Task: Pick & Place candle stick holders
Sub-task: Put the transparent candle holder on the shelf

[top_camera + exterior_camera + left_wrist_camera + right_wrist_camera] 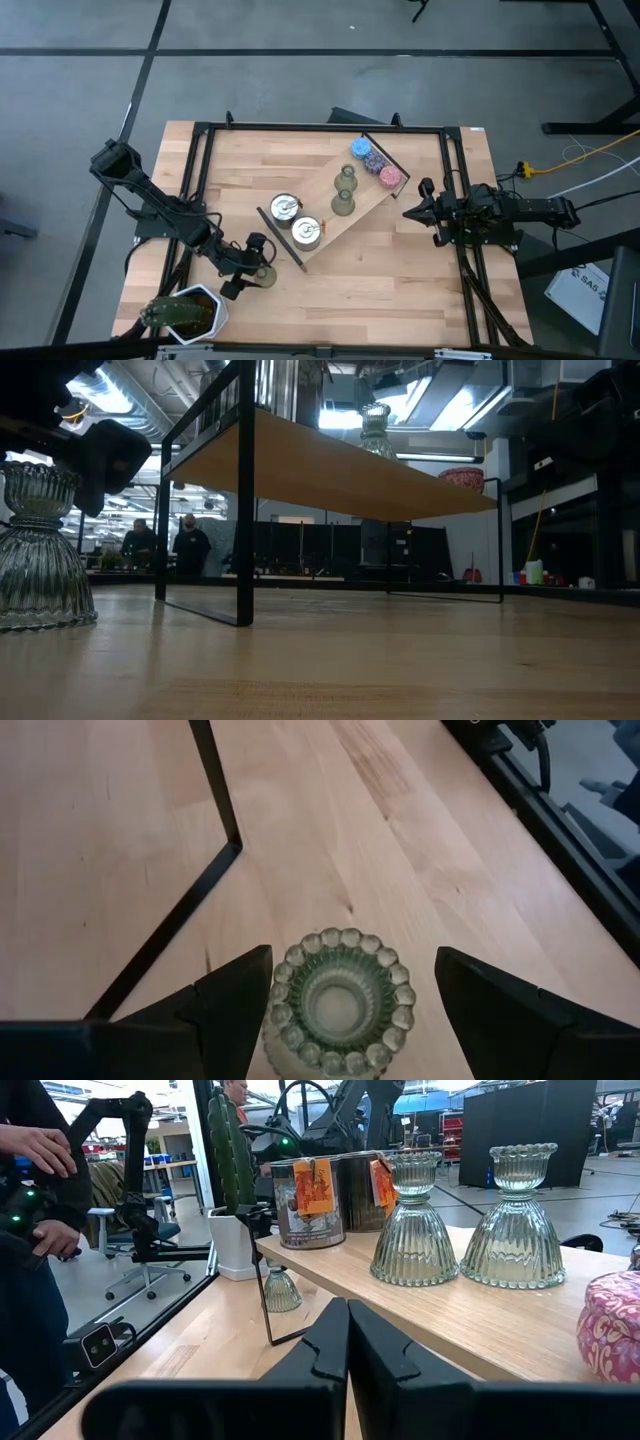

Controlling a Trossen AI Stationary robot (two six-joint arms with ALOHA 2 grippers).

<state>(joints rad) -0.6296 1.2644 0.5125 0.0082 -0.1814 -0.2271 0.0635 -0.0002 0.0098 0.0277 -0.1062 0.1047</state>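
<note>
One greenish glass candle stick holder point(340, 995) stands upright on its wide base on the table near the front left point(265, 276), also in the low view point(40, 550). My left gripper point(252, 268) is open and slants down over it, one finger point(235, 1010) on one side and the other finger point(500, 1015) on the other. Two more holders point(346, 180) point(342, 204) stand on a raised wooden shelf point(330, 225). My right gripper point(408, 212) waits shut at the table's right, pointing level at the shelf. My left gripper has one finger point(255, 1000) right beside the holder's beaded rim point(283, 982); I cannot tell whether it touches. The other finger stands clear of the rim with a gap between. The holder stands on the table.
The slanted shelf also carries two silver tins point(285, 208) point(307, 232) and three glittery pucks point(375, 163). Its black leg frame point(215, 840) runs close by the holder. A white pot with a cactus point(186, 312) stands at the front left corner. People point(190, 545) are beyond the table.
</note>
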